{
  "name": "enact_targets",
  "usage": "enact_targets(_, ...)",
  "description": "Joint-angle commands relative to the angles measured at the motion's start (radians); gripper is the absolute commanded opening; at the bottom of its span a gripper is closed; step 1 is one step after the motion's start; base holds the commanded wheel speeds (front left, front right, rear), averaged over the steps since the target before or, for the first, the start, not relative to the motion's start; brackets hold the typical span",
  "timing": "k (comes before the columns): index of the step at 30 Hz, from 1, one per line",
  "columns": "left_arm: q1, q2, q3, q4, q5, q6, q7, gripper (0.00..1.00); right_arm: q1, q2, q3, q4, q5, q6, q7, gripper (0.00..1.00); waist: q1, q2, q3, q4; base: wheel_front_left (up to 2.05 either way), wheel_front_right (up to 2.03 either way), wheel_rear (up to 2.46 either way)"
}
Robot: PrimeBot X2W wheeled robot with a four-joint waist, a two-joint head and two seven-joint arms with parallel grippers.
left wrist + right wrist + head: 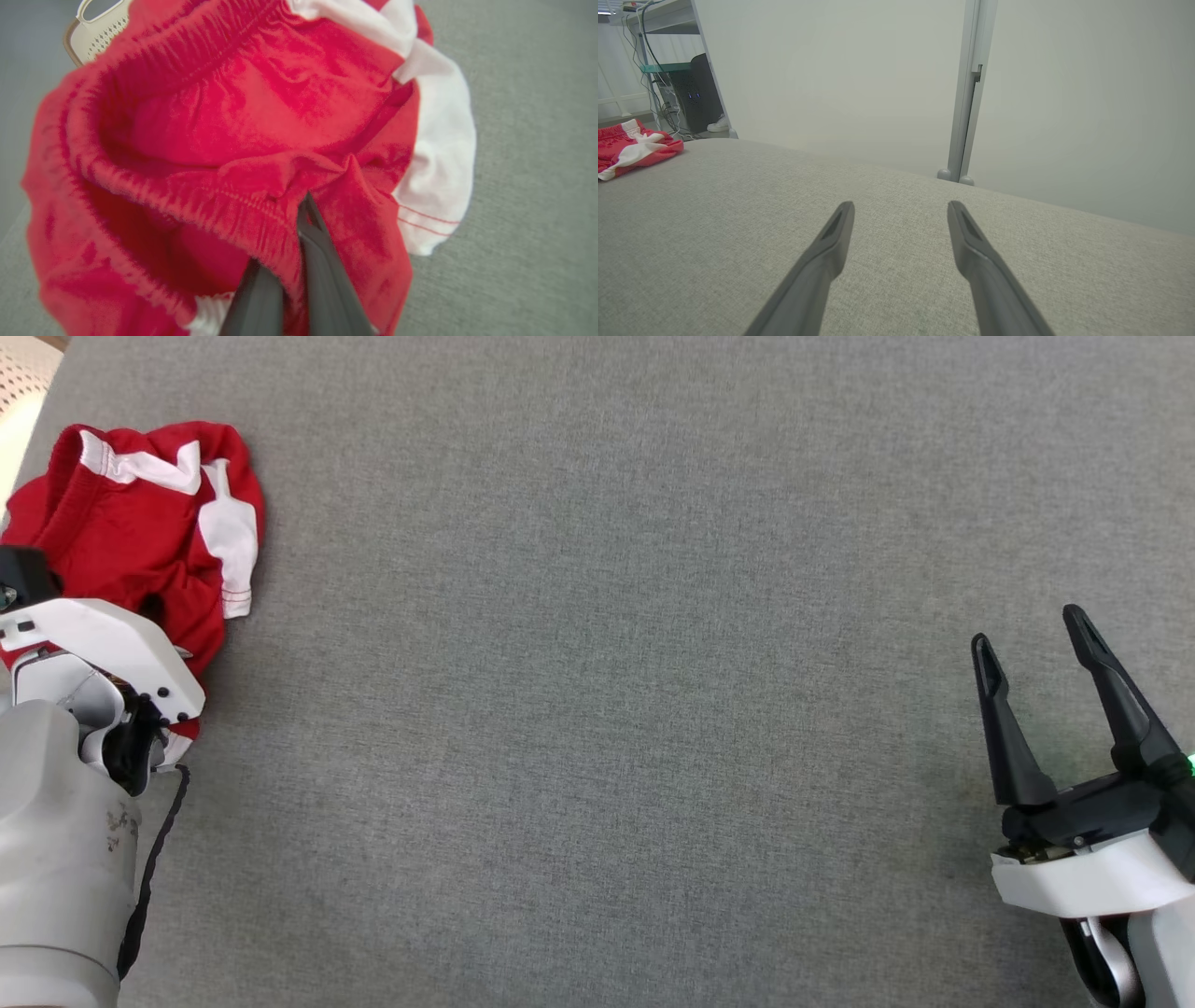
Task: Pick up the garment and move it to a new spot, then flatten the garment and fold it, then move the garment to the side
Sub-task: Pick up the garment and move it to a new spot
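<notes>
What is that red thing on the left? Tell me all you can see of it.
The garment is red cloth, seemingly shorts, with white side panels and a gathered elastic waistband. It lies crumpled at the left of the grey surface, and the left gripper is shut on a fold beside the waistband.

Grey fabric surface [653,709]; red-and-white garment [121,523] crumpled on its far-left corner.

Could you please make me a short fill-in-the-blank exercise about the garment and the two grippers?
The garment is red and ____.
The left gripper is ____ on the garment's red fabric.
The right gripper, over the grey table, is ____ and holds nothing.
Missing words: white; shut; open.
</notes>
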Motion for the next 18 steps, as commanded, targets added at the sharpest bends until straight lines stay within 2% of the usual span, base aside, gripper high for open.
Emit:
enact_targets(1, 0.006, 0.004, -0.004, -0.012, -0.01, -0.004, -0.033, 0.0, 0.0, 0.005, 0.003, 0.005, 0.005, 0.0, -0.001, 1.0, 0.0, 0.0, -0.038, -0.002, 0.0, 0.0, 0.0)
enact_targets(8, 0.065, -0.001, -0.086, -0.122, -0.058, -0.008, -0.19, 0.0, 0.04, 0.054, 0.008, 0.027, 0.017, 0.0, -0.001, 1.0, 0.0, 0.0, -0.181, -0.034, 0.0, 0.0, 0.0)
enact_targets(13, 0.132, 0.022, -0.195, -0.265, -0.126, -0.008, -0.214, 0.0, 0.086, 0.092, 0.004, 0.037, 0.02, 0.0, -0.001, 1.0, 0.0, 0.0, -0.279, -0.069, 0.0, 0.0, 0.0)
enact_targets(18, 0.201, 0.048, -0.274, -0.419, -0.176, -0.009, -0.214, 0.0, 0.116, 0.125, 0.007, 0.041, 0.026, 0.0, -0.001, 1.0, 0.0, 0.0, -0.357, -0.136, 0.0, 0.0, 0.0)
